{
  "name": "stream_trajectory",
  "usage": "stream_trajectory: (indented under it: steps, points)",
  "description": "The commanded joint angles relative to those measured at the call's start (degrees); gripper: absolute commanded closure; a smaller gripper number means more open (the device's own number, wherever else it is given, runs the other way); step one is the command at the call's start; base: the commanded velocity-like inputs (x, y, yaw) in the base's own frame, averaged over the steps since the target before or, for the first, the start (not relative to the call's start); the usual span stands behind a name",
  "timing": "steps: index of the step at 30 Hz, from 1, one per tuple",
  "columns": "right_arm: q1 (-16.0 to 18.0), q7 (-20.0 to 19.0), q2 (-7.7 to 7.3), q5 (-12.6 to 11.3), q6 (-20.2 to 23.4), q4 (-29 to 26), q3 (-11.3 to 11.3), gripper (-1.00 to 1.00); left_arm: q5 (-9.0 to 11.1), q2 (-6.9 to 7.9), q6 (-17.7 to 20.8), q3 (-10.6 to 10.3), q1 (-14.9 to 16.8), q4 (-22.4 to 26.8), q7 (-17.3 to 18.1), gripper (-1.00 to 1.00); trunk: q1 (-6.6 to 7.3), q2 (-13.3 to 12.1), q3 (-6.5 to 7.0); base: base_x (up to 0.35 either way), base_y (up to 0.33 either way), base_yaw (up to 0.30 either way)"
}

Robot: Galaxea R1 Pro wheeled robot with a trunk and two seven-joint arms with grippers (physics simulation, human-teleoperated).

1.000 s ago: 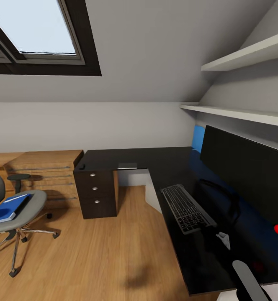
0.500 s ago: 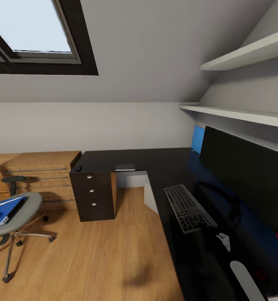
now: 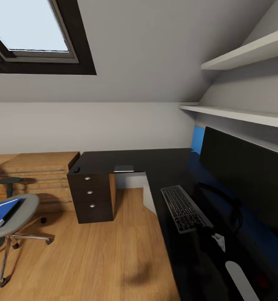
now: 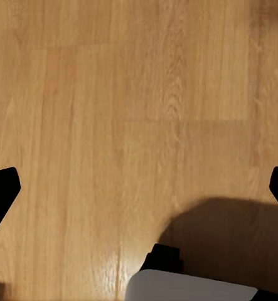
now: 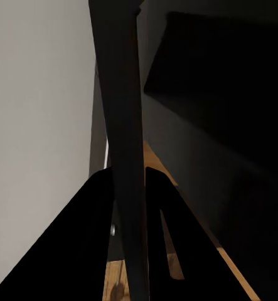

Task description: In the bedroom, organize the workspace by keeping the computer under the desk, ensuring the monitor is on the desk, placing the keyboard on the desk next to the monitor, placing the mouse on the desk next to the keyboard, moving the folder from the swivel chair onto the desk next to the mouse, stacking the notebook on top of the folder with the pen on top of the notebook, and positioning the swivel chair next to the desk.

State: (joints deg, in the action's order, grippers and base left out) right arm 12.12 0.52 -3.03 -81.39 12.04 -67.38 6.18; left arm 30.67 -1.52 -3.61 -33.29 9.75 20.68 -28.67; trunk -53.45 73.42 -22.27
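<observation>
The folder is lying on the seat of the chair, at the far left edge of the head view and well apart from the desk. Its long axis is running obliquely, from the near left toward the far right. The keyboard is lying on the desk just in front of the monitor, with its long axis along the desk edge. The place for the folder is on that same side, so the folder is sitting on the opposite side from its goal. The left gripper is hanging over bare floor with its fingers spread wide and nothing between them. I judge it the nearer one to the chair. The right arm is showing low over the desk, to the robot's right. The right gripper is standing with its two dark fingers close together on either side of a long dark strip. I cannot tell whether it is gripping the strip. I think the robot is needing to turn left toward the chair first.
</observation>
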Motion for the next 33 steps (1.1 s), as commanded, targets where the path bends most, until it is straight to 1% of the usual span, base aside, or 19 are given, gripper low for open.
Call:
stream_trajectory:
  steps: [1,10,11,13,19,23,27,33]
  points:
    - [0.01,1.14,0.02,0.01,0.37,0.06,0.04,1.00,0.61,0.02,-0.34,-0.46,0.04,-0.02,-0.34,-1.00,-0.01,0.03,-0.07,0.020,-0.017,0.000]
    - [0.01,1.11,0.04,-0.51,0.57,-0.20,0.11,1.00,0.61,0.02,-0.26,-0.38,0.05,-0.02,-0.42,-1.00,-0.01,0.03,-0.07,0.004,-0.004,0.000]
    - [0.01,1.11,0.11,-3.74,0.69,-0.77,0.00,1.00,0.61,0.02,-0.25,-0.37,0.04,-0.02,-0.42,-1.00,-0.01,0.03,-0.07,0.000,0.000,0.000]
    - [0.01,1.12,0.12,-4.74,0.70,-0.87,-0.02,1.00,0.61,0.02,-0.25,-0.37,0.06,-0.02,-0.42,-1.00,-0.01,0.03,-0.07,0.000,0.000,0.000]
    - [0.01,1.15,0.04,-5.16,1.27,-1.14,0.20,1.00,0.68,0.02,-0.25,-0.37,0.01,-0.02,-0.50,-1.00,-0.01,0.03,-0.07,0.000,-0.030,0.000]
    - [0.01,1.15,0.04,-5.18,1.71,-1.13,0.15,1.00,0.70,0.33,-0.25,-0.33,0.04,-0.02,-0.51,-1.00,-0.01,0.03,-0.07,0.000,-0.021,0.000]
    - [0.01,1.15,0.04,-5.18,1.75,-1.07,0.06,1.00,0.70,0.73,-0.34,-0.21,0.03,-0.02,-0.60,-1.00,-0.01,0.03,-0.07,0.000,-0.141,0.000]
    - [0.01,1.16,0.03,-5.12,1.91,-1.08,0.01,1.00,0.70,0.81,-0.34,-0.20,0.05,-0.02,-0.60,-1.00,-0.01,0.03,-0.07,0.000,-0.006,0.000]
